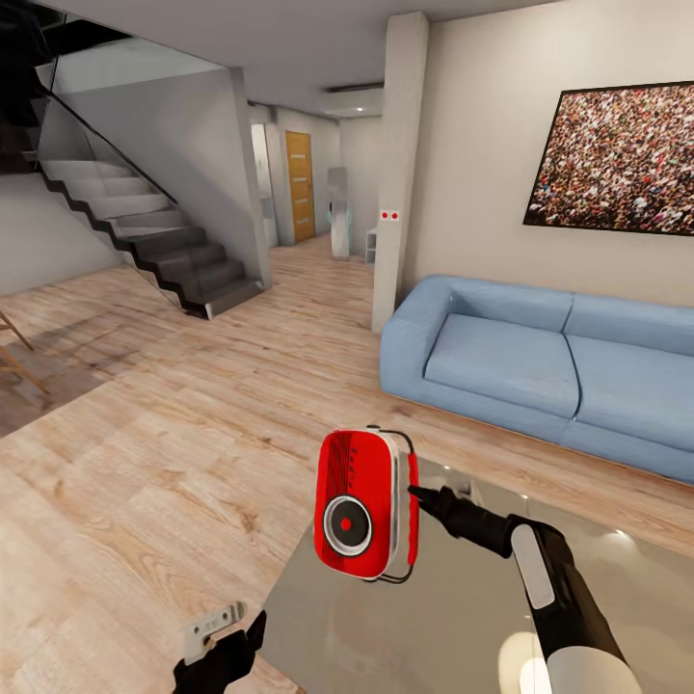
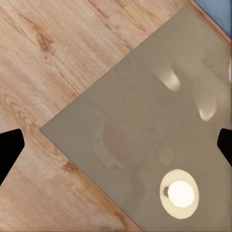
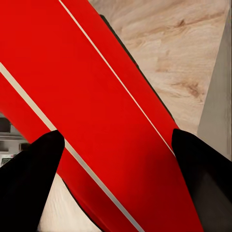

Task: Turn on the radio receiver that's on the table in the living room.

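red radio receiver [image 1: 364, 503] held aloft in the closed right gripper [image 1: 416, 492]; left gripper [image 1: 224, 644] spread, empty.

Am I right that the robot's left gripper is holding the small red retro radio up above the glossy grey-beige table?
Not quite: the right gripper holds the small red retro radio, as the head view shows; it is indeed above the glossy grey-beige table.
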